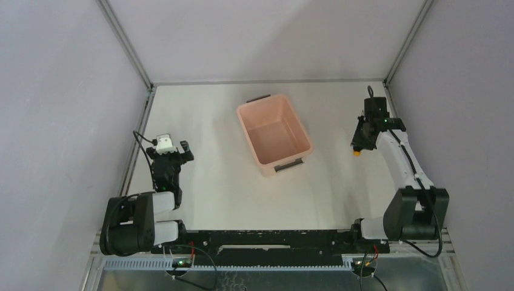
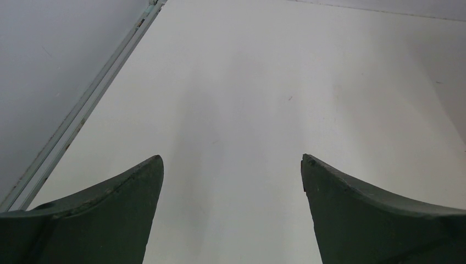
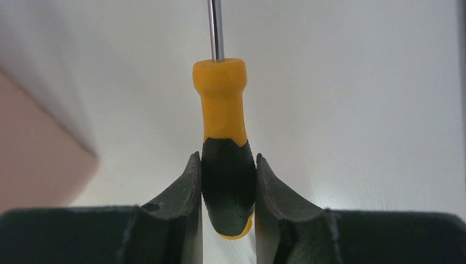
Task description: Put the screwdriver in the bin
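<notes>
The salmon-pink bin [image 1: 276,133] stands near the middle of the table, open and empty; its edge shows blurred at the left of the right wrist view [image 3: 38,148]. My right gripper [image 1: 359,145] is right of the bin and shut on the screwdriver [image 3: 225,137]. The fingers [image 3: 184,190] press the black part of the handle, with the yellow-orange part and thin shaft pointing away. In the top view only its yellow end [image 1: 357,153] shows. My left gripper [image 1: 176,151] is open and empty at the left of the table, as the left wrist view [image 2: 232,162] shows.
Grey walls close the table on the left, back and right, with metal rails [image 1: 136,151] along their base. Bare table [image 1: 224,182] lies on either side of the bin and in front of it.
</notes>
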`<control>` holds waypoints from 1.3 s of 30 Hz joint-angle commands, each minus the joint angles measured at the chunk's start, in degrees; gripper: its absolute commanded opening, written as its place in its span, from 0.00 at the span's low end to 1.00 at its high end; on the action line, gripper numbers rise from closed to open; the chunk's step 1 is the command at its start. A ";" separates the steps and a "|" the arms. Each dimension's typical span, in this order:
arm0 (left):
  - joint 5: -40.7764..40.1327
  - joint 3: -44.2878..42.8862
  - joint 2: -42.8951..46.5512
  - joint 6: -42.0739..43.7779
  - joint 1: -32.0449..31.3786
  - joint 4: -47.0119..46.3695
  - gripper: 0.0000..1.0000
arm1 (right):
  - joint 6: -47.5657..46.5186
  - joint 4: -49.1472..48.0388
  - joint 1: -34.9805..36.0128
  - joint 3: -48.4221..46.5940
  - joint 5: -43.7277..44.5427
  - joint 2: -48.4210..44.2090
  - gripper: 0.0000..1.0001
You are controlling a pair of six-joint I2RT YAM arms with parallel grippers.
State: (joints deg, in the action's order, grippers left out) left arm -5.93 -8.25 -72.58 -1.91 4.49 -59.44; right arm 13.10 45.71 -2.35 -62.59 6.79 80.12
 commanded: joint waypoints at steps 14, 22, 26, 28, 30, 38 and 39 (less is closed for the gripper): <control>-0.66 -2.38 0.60 0.95 -0.32 -1.91 1.00 | 9.73 14.54 33.56 -34.35 6.80 4.68 0.06; -0.61 -2.35 0.64 0.96 -0.32 -1.91 1.00 | 11.65 10.01 40.71 -41.67 6.06 16.98 0.05; -0.65 -2.37 0.53 0.95 -0.35 -1.91 1.00 | 10.52 6.20 41.59 -40.46 4.88 22.33 0.04; -0.63 -2.31 0.59 0.95 -0.36 -1.90 1.00 | 10.75 5.89 41.83 -40.23 5.26 25.72 0.04; -0.64 -2.30 0.57 0.95 -0.35 -1.91 1.00 | 11.38 5.57 41.89 -39.78 5.25 29.10 0.05; -0.66 -2.32 0.59 0.95 -0.36 -1.91 1.00 | 17.14 -2.70 41.84 -31.50 3.78 36.69 0.09; -0.66 -2.35 0.59 0.95 -0.32 -1.91 1.00 | 17.93 -3.60 41.75 -30.47 3.79 37.25 0.10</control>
State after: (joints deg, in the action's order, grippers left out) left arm -5.93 -8.25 -72.58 -1.91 4.49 -59.44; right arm 26.37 48.66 39.18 -96.01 10.98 116.84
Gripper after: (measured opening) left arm 0.996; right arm 0.386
